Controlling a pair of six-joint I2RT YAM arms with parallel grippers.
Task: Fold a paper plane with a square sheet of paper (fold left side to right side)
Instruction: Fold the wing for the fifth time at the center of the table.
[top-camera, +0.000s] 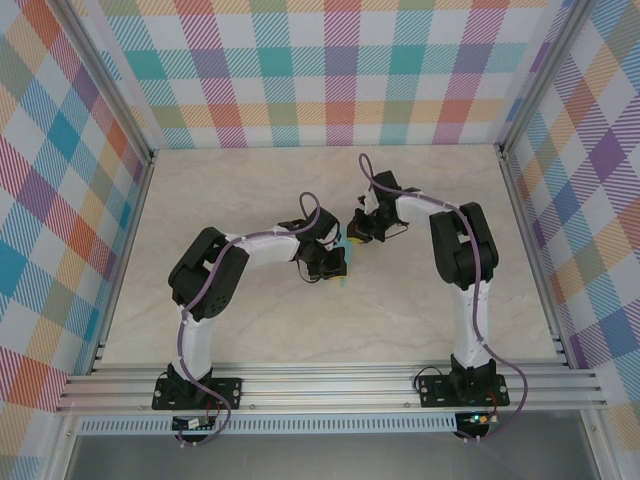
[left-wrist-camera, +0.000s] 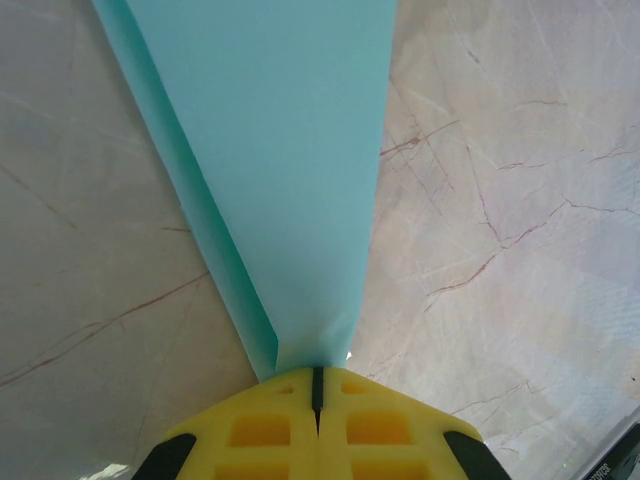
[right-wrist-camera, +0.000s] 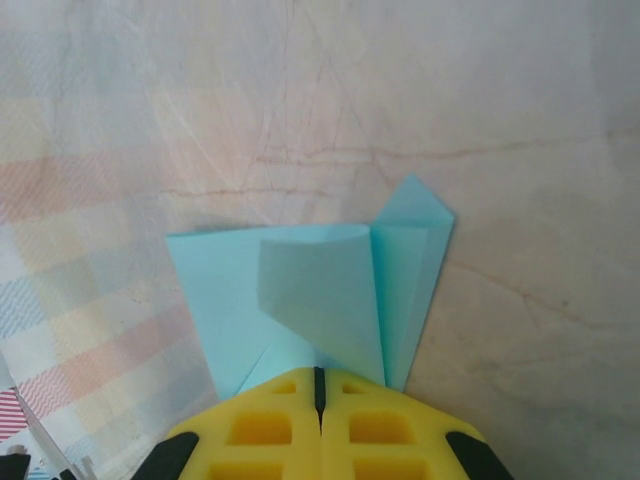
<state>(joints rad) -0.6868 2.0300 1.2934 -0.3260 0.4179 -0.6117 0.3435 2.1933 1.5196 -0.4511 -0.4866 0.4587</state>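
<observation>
Top external view: my two arms bend inward and meet at the middle of the table (top-camera: 250, 330), with my left gripper (top-camera: 328, 262) a little nearer and to the left of my right gripper (top-camera: 358, 232). Between and just under them a small piece of the turquoise sheet of paper (top-camera: 344, 270) peeks out; from up here I cannot make out its shape.

On my left wrist camera, my left gripper (left-wrist-camera: 318, 385) is fully closed, the yellow fingers (left-wrist-camera: 260, 430) pressed together with only a thin seam between them. The sheet of paper (left-wrist-camera: 290, 150) lies face-up on the marbled table (left-wrist-camera: 520, 200) as a long, tapering strip. Its narrow end comes right up to my fingertips and its wide end runs off the far edge of the picture. A folded layer shows along its left side. My tips touch that narrow end, and I see nothing gripped in the seam.

On my right wrist camera, my right gripper (right-wrist-camera: 319, 385) is closed the same way, its pads meeting. The sheet of paper (right-wrist-camera: 330, 290) lies spread just beyond my tips on the table (right-wrist-camera: 300, 100). One flap curls up and over in the middle, a flat layer reaches to the left, and a pointed corner sticks out at the far right. The near edge passes under my fingertips; whether I am pressing it down I cannot tell.
</observation>
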